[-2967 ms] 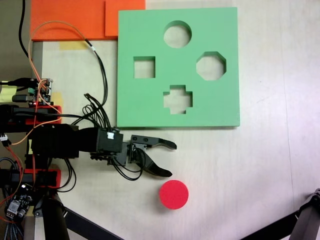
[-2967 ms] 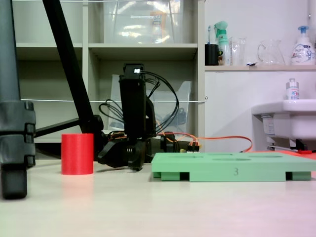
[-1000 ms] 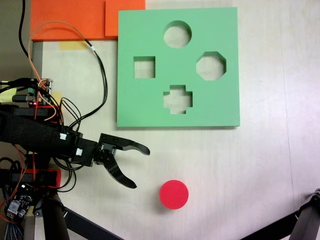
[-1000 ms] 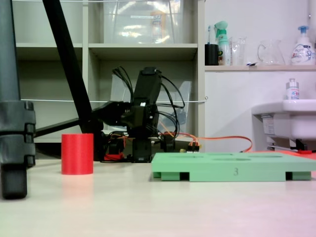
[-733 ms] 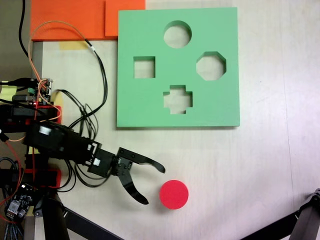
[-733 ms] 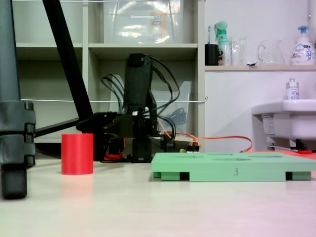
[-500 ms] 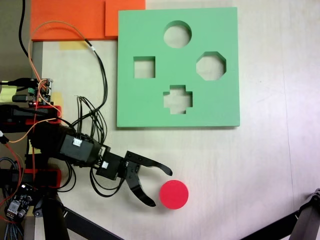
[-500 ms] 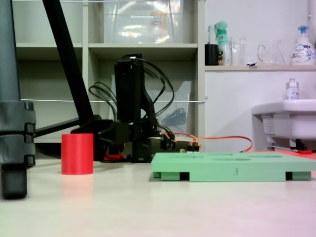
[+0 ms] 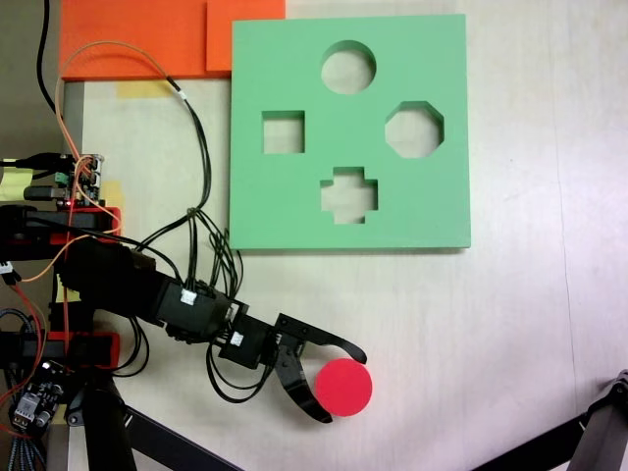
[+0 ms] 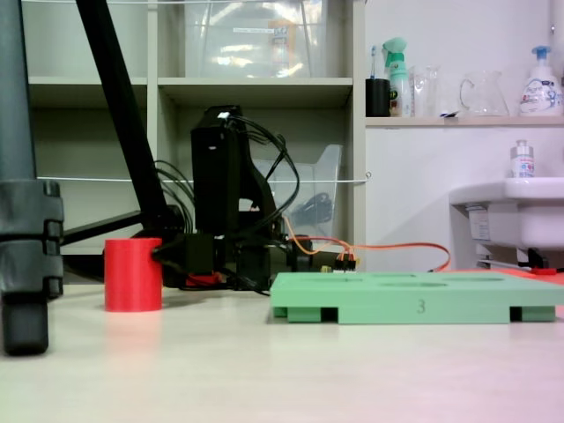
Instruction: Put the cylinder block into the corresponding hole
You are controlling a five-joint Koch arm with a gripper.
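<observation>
Pale wood-grain tabletop point(image 9: 510, 324) carried everything, and from the low side camera there were shelves, a sink corner and bottles behind. From above, the cylinder block point(image 9: 342, 387) was a plain flat red disc, matt like foam, with no marks on it; from the side the cylinder block point(image 10: 133, 274) stood upright as a short stubby drum with straight walls, resting on the table. It sat near the lower edge of the top-down picture, well apart from the green foam board point(image 9: 294, 206), which lay flat on the table nearer the top.

The gripper point(image 9: 343, 385) had its two curved black jaws spread wide around the block, one tip at the block's upper edge and the other at its lower left edge. Whether the tips actually pressed the foam I could not tell; they looked to be at most just touching. In the side view the black gripper point(image 10: 159, 257) met the block's right side at about mid height.

The corresponding hole point(image 9: 348, 67) was the round cut-out near the board's top edge, open with the table showing through. An octagonal cut-out point(image 9: 414, 130), a square cut-out point(image 9: 283, 132) and a cross-shaped cut-out point(image 9: 348, 194) sat below it. Orange foam sheets point(image 9: 137, 34) lay at the board's top left corner.
</observation>
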